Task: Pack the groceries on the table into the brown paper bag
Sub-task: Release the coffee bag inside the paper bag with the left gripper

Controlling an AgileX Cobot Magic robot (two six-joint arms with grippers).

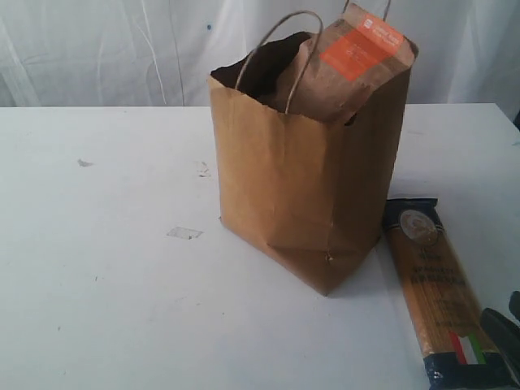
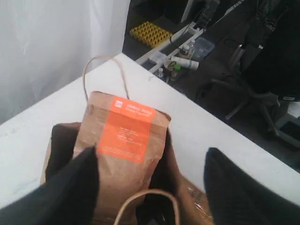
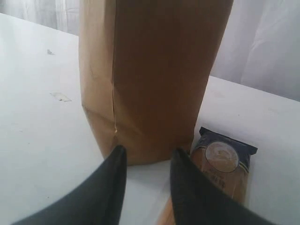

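L pincer (image 2: 152,187) is back from the bag (image 1: 301,187), facing its mouth, with its jaws spread wider than the pouch (image 2: 126,140) beyond them, so it's open & not clamping. Neither finger touches the pouch. Pouch stands upright in the right side of the bag's mouth, top w/ orange label sticking out above the rim; the left part of the mouth looks dark & free. Bag is upright in the middle of the surface (image 1: 106,268). I read this as the pouch drop-off step, nearly done. Only item I see outside the bag is the spaghetti packet (image 1: 435,292), flat on the surface just right of the bag's base, running toward the near edge. R pincer (image 3: 147,183) sits low by it at near right, jaws a bit apart w/ nothing between, pointing at the bag's base. Other groceries aren't in view, prob. inside, can't confirm. L arm is already clear of the bag & its handles. Next, R goes for the spaghetti packet: a long item, so it'll need tipping end-up & feeding into the free left part of the mouth.
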